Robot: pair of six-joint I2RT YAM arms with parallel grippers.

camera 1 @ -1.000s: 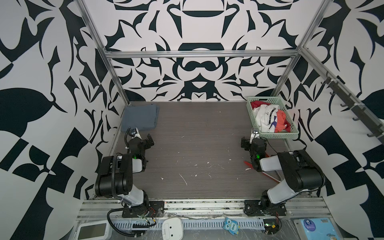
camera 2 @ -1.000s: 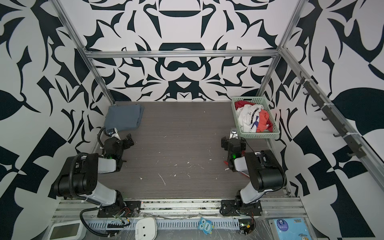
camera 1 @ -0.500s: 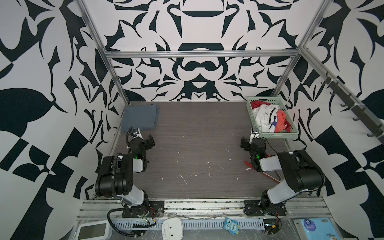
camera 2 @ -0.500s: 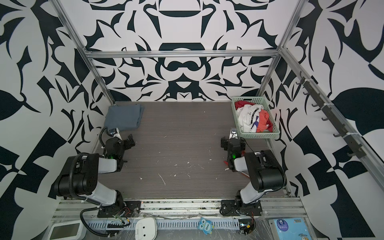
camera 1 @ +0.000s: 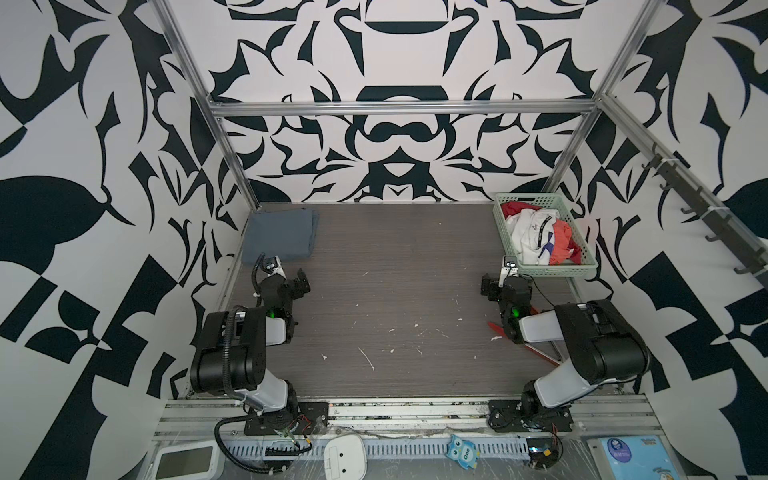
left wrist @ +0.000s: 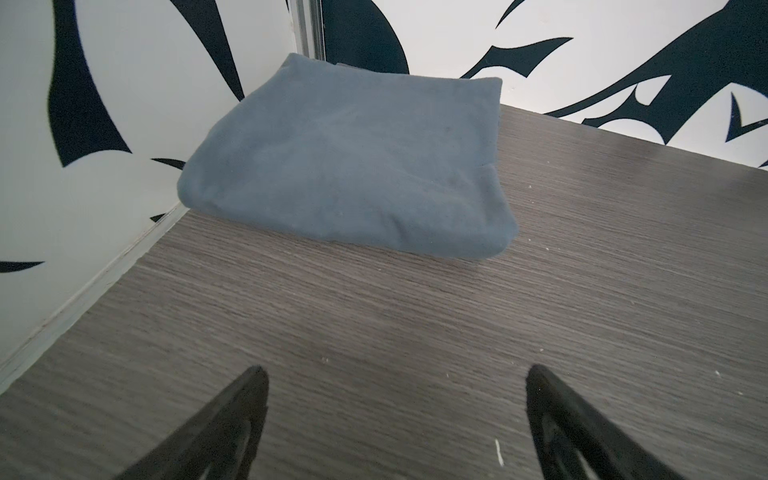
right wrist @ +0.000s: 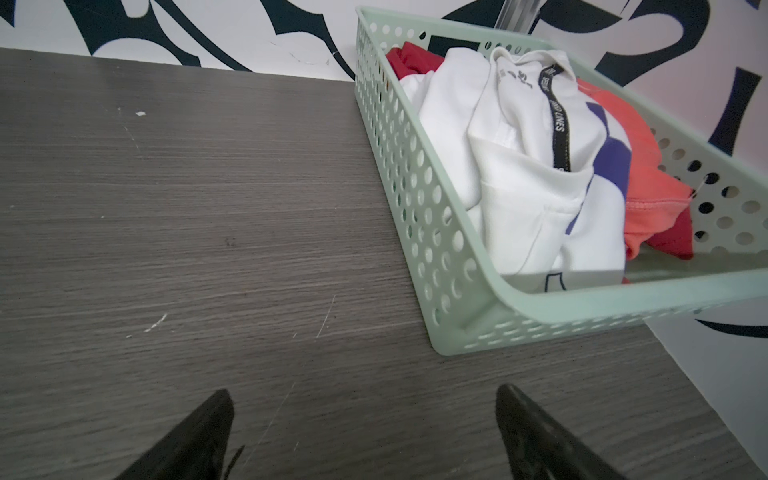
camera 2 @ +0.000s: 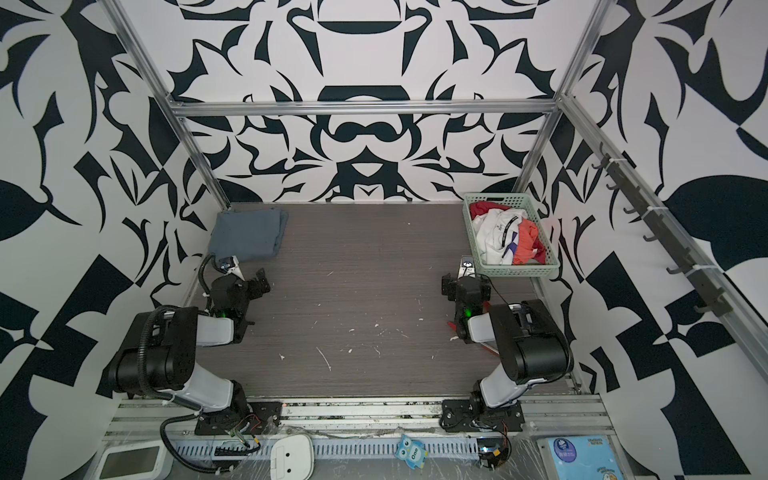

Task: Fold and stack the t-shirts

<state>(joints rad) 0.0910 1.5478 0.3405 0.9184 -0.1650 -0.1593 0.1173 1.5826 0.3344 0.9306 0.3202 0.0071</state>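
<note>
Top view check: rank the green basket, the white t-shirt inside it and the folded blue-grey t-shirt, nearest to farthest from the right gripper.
From the right gripper, in a top view:
1. The green basket: its near rim sits just ahead, on the right side.
2. The white t-shirt: inside the basket, further back.
3. The folded blue-grey t-shirt: far-left corner, across the table.

Twin black-and-grey arms with dark, pointed tool tips.
The left arm [camera 1: 249, 361], lower left in both top views, and right arm [camera 1: 598, 349], lower right, share bulky black joint housings, pale grey link shells, a green wrist light [camera 1: 272, 314] and a black base plate [camera 1: 309, 411]. A ribbed black cable [camera 1: 227, 353] runs along the left arm. Left tool [left wrist: 395, 386] and right tool [right wrist: 361, 397] have matte black tapered fingers [left wrist: 232, 424].
</note>
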